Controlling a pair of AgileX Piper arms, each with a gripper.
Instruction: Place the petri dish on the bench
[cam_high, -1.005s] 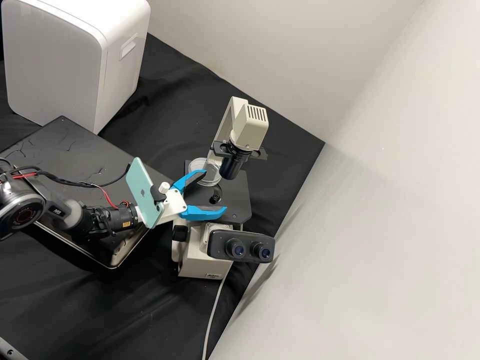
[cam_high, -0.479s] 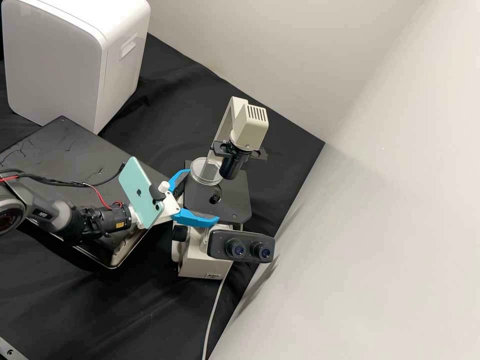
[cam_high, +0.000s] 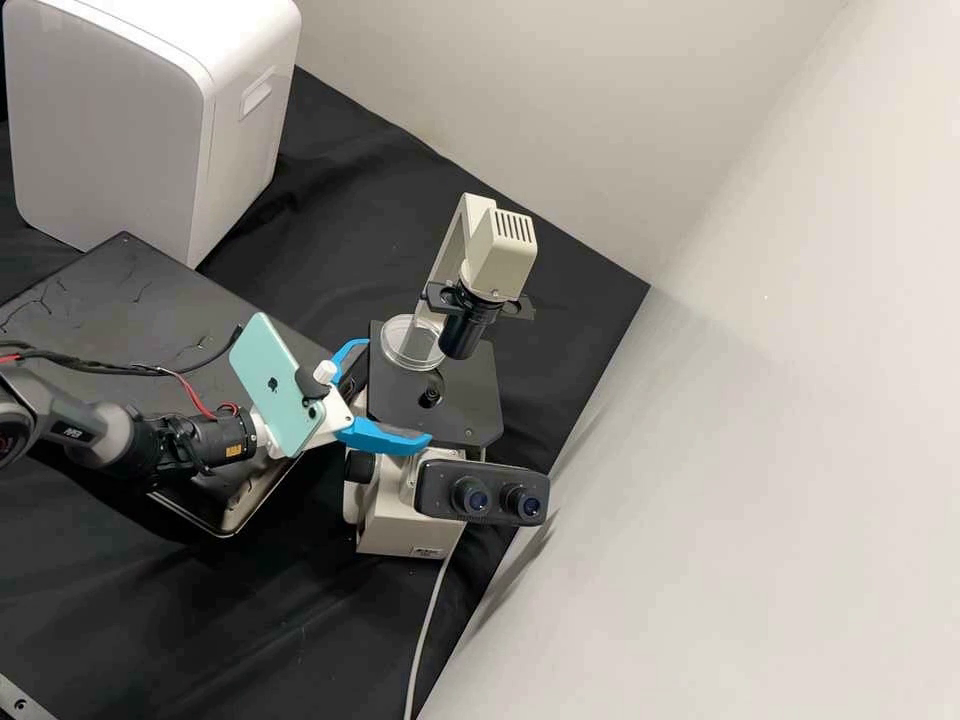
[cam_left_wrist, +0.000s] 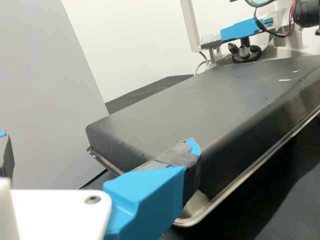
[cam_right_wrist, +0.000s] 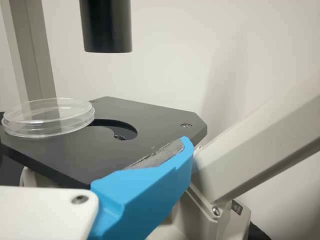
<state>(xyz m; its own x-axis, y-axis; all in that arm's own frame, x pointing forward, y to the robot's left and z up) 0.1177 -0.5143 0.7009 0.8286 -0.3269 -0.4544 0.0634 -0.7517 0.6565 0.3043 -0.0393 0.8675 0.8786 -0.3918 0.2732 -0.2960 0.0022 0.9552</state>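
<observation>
fingers spread wide beside petri dish on microscope stage.

Petri dish on black microscope stage, beside round opening; dark tube above.

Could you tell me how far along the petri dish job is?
The placing looks done: the petri dish sits on the microscope stage. In hand: the right gripper is open beside the stage, not touching the dish. Left: only to draw the open gripper back.

Dark grey right arm trails red and black cables; white pincer has blue fingers.
</observation>
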